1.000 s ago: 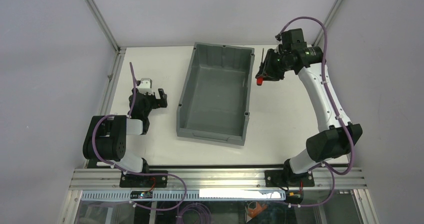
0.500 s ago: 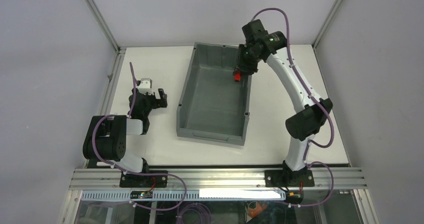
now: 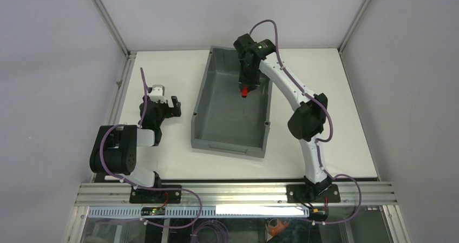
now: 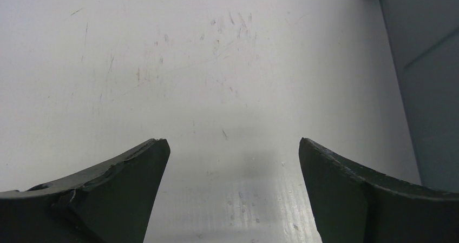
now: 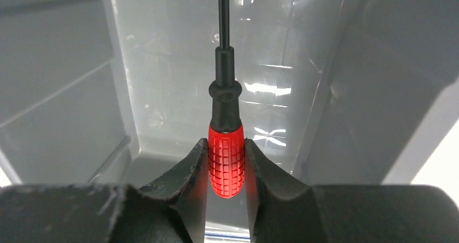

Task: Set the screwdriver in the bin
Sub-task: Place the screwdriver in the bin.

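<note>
With right pincer (image 5: 226, 143) clamped on the red handle of the screwdriver (image 5: 225, 170), 2 fingers pressed to either side, black shaft pointing straight ahead. Held over the inside of the bin (image 3: 201, 99), toward its far end. Off to the bin's left: left pincer (image 4: 233, 149) spread open, gripping nothing, low over scuffed tabletop (image 4: 216, 64).
</note>
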Tool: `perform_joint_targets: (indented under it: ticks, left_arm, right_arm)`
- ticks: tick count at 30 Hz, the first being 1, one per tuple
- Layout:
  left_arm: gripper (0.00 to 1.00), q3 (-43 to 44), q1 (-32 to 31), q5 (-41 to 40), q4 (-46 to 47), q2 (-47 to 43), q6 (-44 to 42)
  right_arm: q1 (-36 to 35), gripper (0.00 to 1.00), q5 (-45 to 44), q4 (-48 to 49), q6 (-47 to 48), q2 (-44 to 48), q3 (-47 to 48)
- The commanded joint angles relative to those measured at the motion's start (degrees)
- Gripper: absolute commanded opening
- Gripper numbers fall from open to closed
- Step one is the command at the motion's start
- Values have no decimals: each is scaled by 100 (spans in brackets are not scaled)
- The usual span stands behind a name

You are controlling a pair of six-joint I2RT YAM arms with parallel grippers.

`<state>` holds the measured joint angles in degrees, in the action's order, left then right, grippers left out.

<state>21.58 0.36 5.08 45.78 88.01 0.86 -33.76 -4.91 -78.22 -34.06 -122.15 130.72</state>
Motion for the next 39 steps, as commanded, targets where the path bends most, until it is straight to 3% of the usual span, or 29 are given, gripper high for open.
perform_joint_targets:
  ticks: [1,19,32,39]
  left_arm:
    - [99,-49,-26,125,195,-170,54]
    - [99,-49,-27,125,195,-170,54]
    - [99,-48,-27,124,195,-173,54]
    - [99,-49,-25,124,196,-170,54]
  right_arm:
    - [-145,0,-353,-1,-274,-230,229]
    - [-373,0,-722,632,-540,-1445,66]
    - [-363,0,-588,976,-513,-1746,-156]
    - [-368,16,-537,1011,-502,-1709,-241]
